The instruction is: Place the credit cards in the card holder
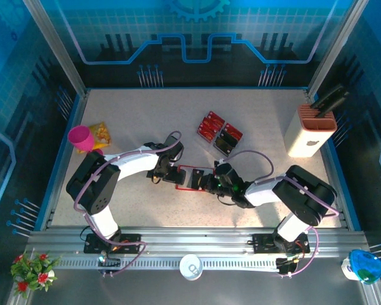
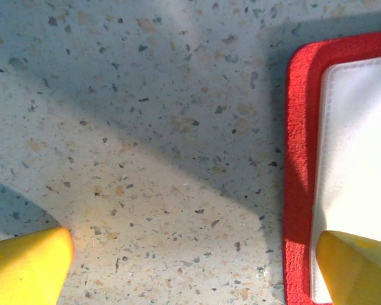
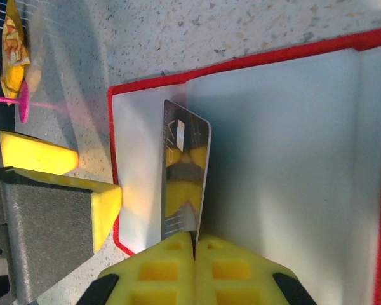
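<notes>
The card holder point(image 1: 185, 170) lies open on the table, pale inside with a red rim point(image 3: 241, 61). My right gripper point(image 3: 193, 238) is shut on one credit card point(image 3: 185, 165), held on edge over the holder's pale inside, near its left panel. The card's glossy face mirrors my yellow fingers. My left gripper point(image 2: 190, 267) is open and low at the holder's left edge point(image 2: 301, 159), one fingertip point(image 2: 352, 267) over the pale lining, the other on bare table. Its fingers point(image 3: 105, 206) stand beside the rim. More credit cards point(image 1: 211, 126) lie in a clear tray behind.
A pink cup point(image 1: 81, 137) and a yellow snack bag point(image 1: 102, 131) sit at the far left. A beige slotted block point(image 1: 311, 130) with dark items stands at the far right. Blue walls ring the table.
</notes>
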`<state>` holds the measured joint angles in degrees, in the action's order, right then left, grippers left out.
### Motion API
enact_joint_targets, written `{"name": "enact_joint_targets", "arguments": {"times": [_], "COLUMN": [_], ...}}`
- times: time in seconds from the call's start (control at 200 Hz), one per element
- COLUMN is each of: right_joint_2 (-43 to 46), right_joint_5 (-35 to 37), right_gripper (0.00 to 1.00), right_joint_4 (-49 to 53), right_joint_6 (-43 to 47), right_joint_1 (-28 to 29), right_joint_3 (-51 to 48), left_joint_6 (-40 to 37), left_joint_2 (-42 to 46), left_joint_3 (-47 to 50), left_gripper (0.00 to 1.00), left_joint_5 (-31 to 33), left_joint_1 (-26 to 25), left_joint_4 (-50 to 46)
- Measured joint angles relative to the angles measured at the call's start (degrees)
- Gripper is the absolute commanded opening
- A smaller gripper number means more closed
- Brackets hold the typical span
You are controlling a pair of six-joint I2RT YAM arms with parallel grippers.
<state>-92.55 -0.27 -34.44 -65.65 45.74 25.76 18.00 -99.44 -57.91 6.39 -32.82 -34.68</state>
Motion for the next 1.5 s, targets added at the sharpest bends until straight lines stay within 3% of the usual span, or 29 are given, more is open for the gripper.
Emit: {"name": "enact_joint_targets", "arguments": {"times": [0.32,0.445,0.625,0.71,0.946,1.501], "right_joint_2": [-4.7,-5.5,-2.3,1.1,4.2,-8.7], "right_joint_5": [-3.4,-6.1,-8.6,-8.8,-7.9,-7.5], "right_gripper": [0.00,0.28,0.35,0.32,0.12,0.02], "right_joint_4": [1.9,3.5,11.8,19.4,34.5,42.0], "right_joint_6": [-0.2,0.2,3.5,5.9,13.7,19.5], "right_joint_1": [-0.1,-0.7,-1.5,-2.3,-3.5,-3.4], "right_joint_3": [5.4,7.6,9.6,10.7,19.5,29.6], "left_joint_6": [0.0,0.0,0.4,1.4,4.6,5.6], "left_joint_2": [0.0,0.0,0.2,0.4,2.9,0.6], "left_joint_3": [0.0,0.0,-0.2,-0.5,-1.2,-1.2], "left_gripper": [0.99,0.99,0.99,0.99,0.99,0.99], "left_joint_5": [0.0,0.0,-0.4,-1.0,-3.6,-3.8], "left_joint_1": [0.0,0.0,0.0,0.1,2.3,4.0], "left_joint_4": [0.0,0.0,-0.4,-1.3,-1.9,-1.9]}}
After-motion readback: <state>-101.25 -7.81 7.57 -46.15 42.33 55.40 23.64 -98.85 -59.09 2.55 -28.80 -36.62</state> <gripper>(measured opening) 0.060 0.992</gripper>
